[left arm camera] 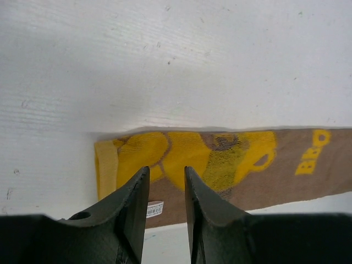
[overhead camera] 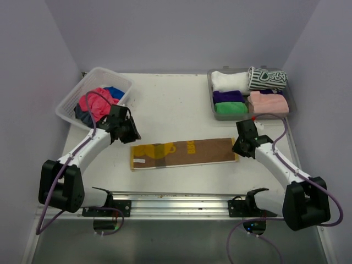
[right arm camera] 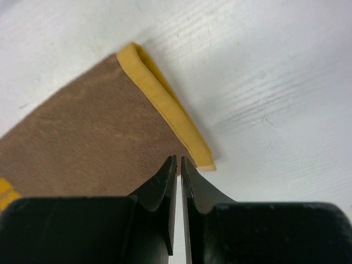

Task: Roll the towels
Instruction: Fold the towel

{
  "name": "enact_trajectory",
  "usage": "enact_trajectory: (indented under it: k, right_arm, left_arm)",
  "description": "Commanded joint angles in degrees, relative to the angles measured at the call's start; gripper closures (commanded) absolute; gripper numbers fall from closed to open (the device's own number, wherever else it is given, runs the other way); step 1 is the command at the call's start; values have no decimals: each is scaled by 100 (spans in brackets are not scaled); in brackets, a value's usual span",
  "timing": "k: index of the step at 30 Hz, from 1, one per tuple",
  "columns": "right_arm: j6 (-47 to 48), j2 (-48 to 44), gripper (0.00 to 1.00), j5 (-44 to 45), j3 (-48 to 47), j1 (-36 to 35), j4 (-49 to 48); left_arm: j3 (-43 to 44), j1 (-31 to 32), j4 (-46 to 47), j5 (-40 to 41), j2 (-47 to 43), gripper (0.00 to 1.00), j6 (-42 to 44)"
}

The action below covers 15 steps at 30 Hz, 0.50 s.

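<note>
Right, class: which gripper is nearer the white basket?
Left. The left gripper hovers just off the white basket's near right corner. The right gripper is across the table, at the right end of the yellow-and-brown towel.

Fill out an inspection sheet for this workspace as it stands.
Surface: white table, lightly scuffed.
Job's things: yellow-and-brown towel lies flat in a long strip, not rolled; six rolled towels sit in the grey tray; loose towels, pink, blue and dark, are heaped in the white basket.
Clutter: nothing seen.
Grippers: left gripper open over the strip's left end; right gripper all but shut at its right end, no cloth seen between the fingers.
Cables: left cable arches over the basket; right cable passes the tray's near rim.
Surroundings: lavender walls on three sides; metal rail along the near edge.
</note>
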<state>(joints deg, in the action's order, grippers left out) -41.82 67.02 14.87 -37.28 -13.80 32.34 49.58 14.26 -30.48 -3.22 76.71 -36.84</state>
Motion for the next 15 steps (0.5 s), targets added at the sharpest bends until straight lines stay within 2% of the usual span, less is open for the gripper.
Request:
enact_trajectory:
  k: [1,2,3,6,9,15]
  right_arm:
    - [332,178,88,437,-517,61,211]
    - [568,275,83,394,-587,88,220]
    - [709,511,71,315,-727,114,212]
    - [1096,881,56,174,-965,202,334]
    - [1404,1014,51,-28,-1036,273,317]
    - [1686,1304,52,-450,-1132,352,220]
  left_arm:
    - [245,-29,7,-248,98,66,89]
    - [236,-20,-2,-284,125,66,98]
    - [210,-11,-2,-284,160,66,107]
    - [139,-11,-81,-161,195,66,151]
    - [122,-11,-230,-12,196,66,195]
    - [17,-46,-547,444,-103,62,247]
